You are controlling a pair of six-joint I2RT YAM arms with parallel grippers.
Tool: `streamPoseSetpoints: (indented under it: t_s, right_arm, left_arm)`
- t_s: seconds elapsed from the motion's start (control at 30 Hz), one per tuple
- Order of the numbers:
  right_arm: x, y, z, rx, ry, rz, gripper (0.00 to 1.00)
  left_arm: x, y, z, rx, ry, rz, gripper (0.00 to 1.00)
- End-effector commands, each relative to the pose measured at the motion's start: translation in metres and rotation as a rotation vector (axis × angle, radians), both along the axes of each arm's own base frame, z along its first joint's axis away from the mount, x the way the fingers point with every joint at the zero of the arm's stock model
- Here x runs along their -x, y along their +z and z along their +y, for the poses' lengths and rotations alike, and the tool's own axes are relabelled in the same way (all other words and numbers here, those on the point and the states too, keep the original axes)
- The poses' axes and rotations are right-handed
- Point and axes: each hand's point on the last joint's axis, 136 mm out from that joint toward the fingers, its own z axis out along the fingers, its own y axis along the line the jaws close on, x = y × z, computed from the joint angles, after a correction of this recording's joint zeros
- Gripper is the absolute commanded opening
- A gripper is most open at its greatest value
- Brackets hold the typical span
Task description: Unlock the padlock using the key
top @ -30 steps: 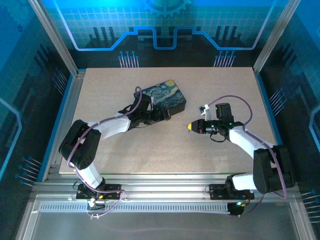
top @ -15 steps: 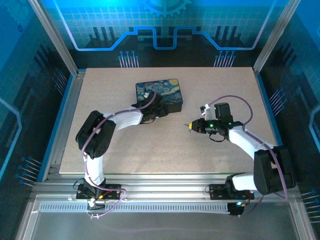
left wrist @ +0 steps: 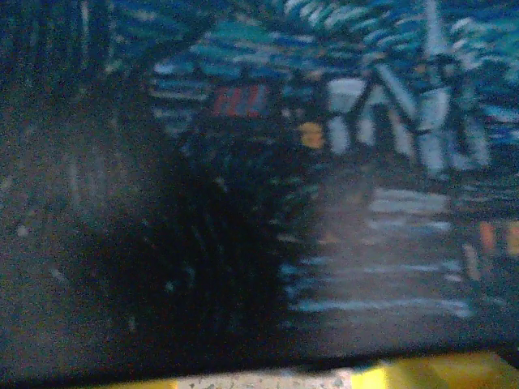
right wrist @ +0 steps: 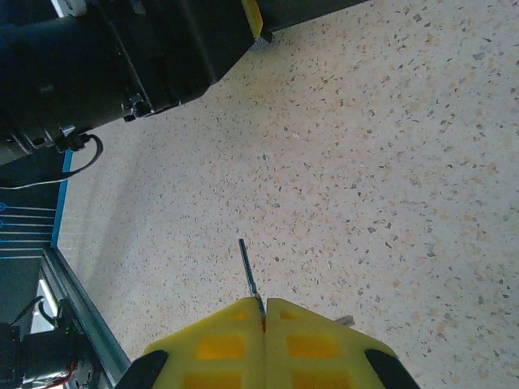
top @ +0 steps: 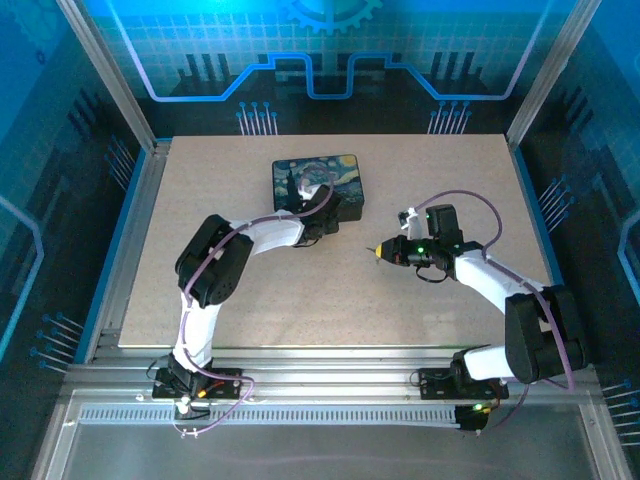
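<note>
Right arm first: the right gripper [right wrist: 263, 312] had its yellow pads pressed flat together on the key [right wrist: 248, 275], pinching the head so the blade stuck out ahead of the tips. I read that as the sensible hold, since a blade left free is what has to enter a keyhole. The key itself looked like a thin dark-grey sliver, straight and narrow, angled a little to the left over the speckled table [top: 300, 290] and not touching it. From above, that gripper hung well apart from the painted box [top: 335, 178], its tip pointing leftward toward it. Over to the left gripper [top: 325, 228]: it was pushed right up against the near side of the box, so close that its own camera gave me mostly blurred blue-and-white brushstrokes, with a yellow fingertip [left wrist: 422, 374] along the bottom edge. Those jaws were apart, not clamped on anything. My guess was that this arm was there to steady the padlock for the key, but the padlock was too small and too hidden by the wrist for me to place exactly.
</note>
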Motion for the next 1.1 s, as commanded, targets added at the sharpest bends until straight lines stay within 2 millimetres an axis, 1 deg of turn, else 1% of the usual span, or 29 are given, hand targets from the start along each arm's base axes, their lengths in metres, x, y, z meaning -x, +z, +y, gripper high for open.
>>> streamPoseSetpoints:
  t_s: [0.0, 0.17, 0.33, 0.43, 0.5, 0.6, 0.67, 0.8, 0.93, 1.07]
  right_arm:
    - [-0.001, 0.007, 0.006, -0.01, 0.022, -0.027, 0.0]
    - [0.004, 0.006, 0.005, -0.01, 0.028, -0.027, 0.0]
    - [0.008, 0.002, 0.002, 0.004, 0.026, -0.022, 0.0]
    - [0.011, -0.001, 0.0, 0.024, 0.033, -0.018, 0.0]
    - [0.01, -0.006, -0.003, 0.041, 0.035, -0.006, 0.0]
    - [0.007, -0.01, -0.003, 0.042, 0.032, 0.001, 0.0]
    - [0.005, -0.01, -0.002, 0.03, 0.032, -0.007, 0.0]
    - [-0.001, -0.013, 0.001, 0.003, 0.023, -0.02, 0.0]
    - [-0.003, -0.016, 0.006, -0.013, 0.018, -0.03, 0.0]
    - [-0.003, -0.015, 0.015, -0.021, 0.01, -0.048, 0.0]
  left_arm:
    - [-0.006, -0.003, 0.002, -0.055, 0.019, -0.004, 0.48]
    - [-0.01, -0.002, 0.003, -0.082, 0.002, -0.018, 0.36]
    - [-0.009, 0.004, 0.0, -0.095, -0.053, -0.008, 0.29]
    - [0.002, 0.014, -0.008, -0.072, -0.121, 0.044, 0.21]
    - [0.013, 0.021, -0.015, -0.037, -0.177, 0.096, 0.2]
    - [0.032, 0.032, -0.027, 0.095, -0.244, 0.193, 0.17]
    - [0.043, 0.043, -0.033, 0.186, -0.281, 0.248, 0.15]
    - [0.058, 0.065, -0.042, 0.254, -0.362, 0.303, 0.12]
    - [0.074, 0.076, -0.051, 0.335, -0.397, 0.368, 0.1]
    - [0.082, 0.094, -0.063, 0.498, -0.389, 0.421, 0.09]
